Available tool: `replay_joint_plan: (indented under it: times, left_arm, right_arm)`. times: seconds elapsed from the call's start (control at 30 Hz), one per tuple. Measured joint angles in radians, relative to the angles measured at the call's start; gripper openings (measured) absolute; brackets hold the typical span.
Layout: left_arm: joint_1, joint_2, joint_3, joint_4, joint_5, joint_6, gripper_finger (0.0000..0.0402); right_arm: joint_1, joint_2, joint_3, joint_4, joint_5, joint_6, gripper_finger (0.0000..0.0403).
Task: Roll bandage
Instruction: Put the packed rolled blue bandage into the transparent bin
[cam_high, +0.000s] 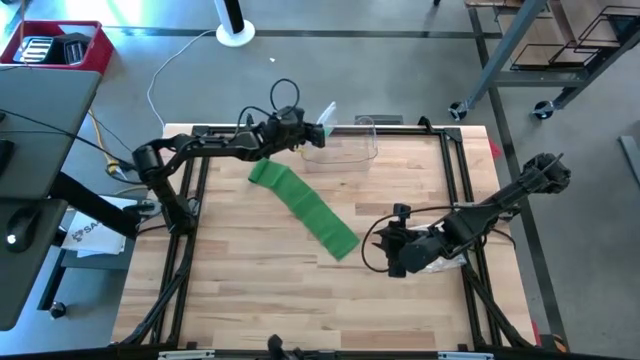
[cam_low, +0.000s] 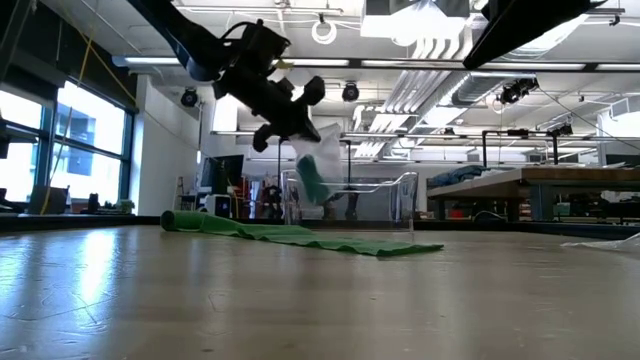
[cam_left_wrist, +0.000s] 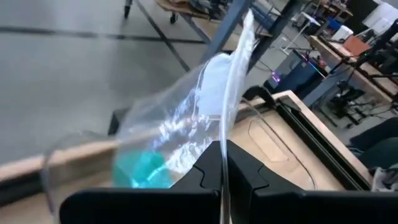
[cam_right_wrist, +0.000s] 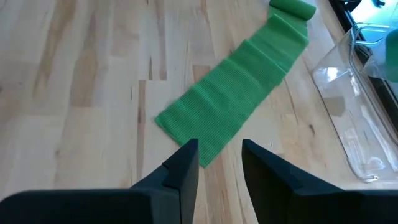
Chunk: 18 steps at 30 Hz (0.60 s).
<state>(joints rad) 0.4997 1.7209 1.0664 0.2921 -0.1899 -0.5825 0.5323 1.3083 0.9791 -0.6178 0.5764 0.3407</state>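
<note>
Green bandage (cam_high: 303, 209) lies flat mid-tabletop (cam_high: 250, 290), long axis diagonal, upper left to lower right. Right gripper (cam_right_wrist: 219, 163), jaws parted, empty, sits just beyond lower-right end; nearer arm. Left gripper (cam_high: 318, 133), upper centre, clamped on plastic bag (cam_left_wrist: 186, 124) over clear container (cam_high: 345, 150).

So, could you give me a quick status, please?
Left gripper shut on plastic bag, over clear bin. Right gripper open near green bandage, unrolled. Nothing blocking.

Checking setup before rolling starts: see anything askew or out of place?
The green bandage lies unrolled, slanted across the table. The left gripper, shut, holds a clear plastic bag with something teal inside above the clear container.
</note>
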Motion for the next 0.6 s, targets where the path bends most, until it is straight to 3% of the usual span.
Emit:
replay_joint_plan:
  times: [0.27, 0.6]
  left_arm:
    - [-0.082, 0.071, 0.0, 0.059, -0.016, -0.06, 0.0]
    - [-0.047, 0.081, 0.0, -0.005, -0.122, -0.092, 0.0017]
  right_arm:
    - [0.0, 0.0, 0.0, 0.009, 0.0, -0.006, 0.0114]
    - [0.001, 0.0, 0.0, 0.008, -0.001, 0.0, 0.0114]
